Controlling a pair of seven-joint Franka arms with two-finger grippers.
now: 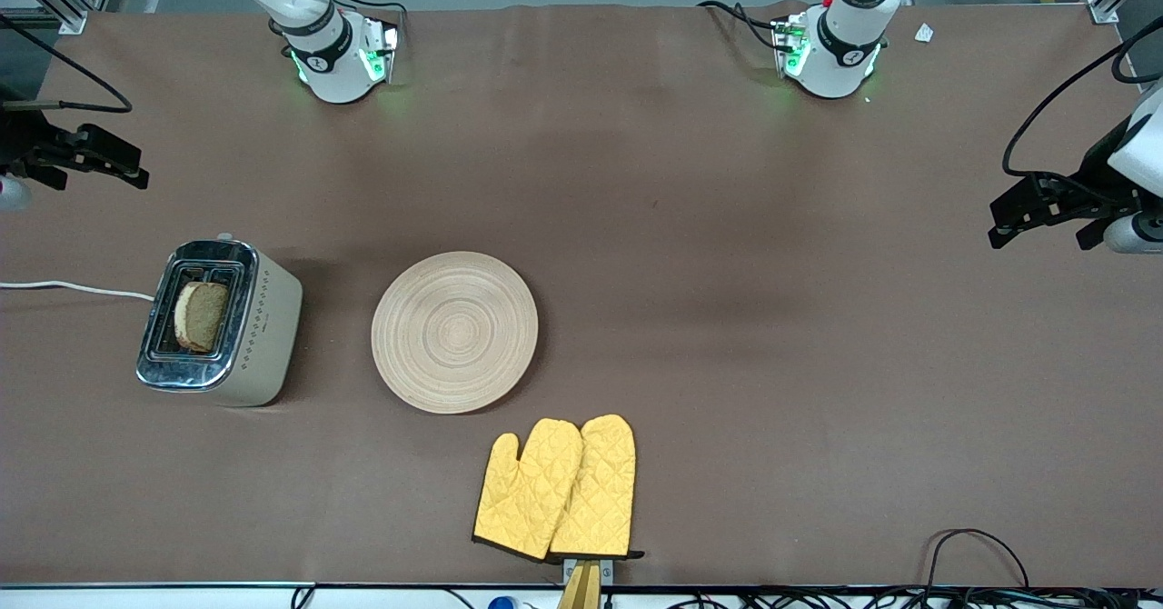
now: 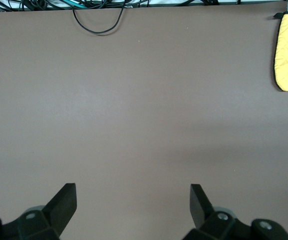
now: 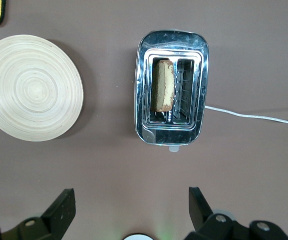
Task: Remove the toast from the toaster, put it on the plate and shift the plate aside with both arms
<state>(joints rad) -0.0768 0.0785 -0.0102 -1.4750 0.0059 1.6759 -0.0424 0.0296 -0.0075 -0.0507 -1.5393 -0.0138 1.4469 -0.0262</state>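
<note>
Front view, left of frame: toast (image 1: 201,315) stands in the toaster (image 1: 221,322) beside the plate (image 1: 454,332). Right gripper (image 3: 129,205) and left gripper (image 2: 133,200) gape empty. A skewed pinch could tear the bread.

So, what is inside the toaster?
One slice of toast stands in one slot of the toaster, its top edge sticking out. The other slot shows only wire guides. The lower part of the slice is hidden by the slot.

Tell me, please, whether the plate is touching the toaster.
Apart. The front view shows a strip of bare brown table between the plate and the toaster, and the right wrist view shows the same gap.
</note>
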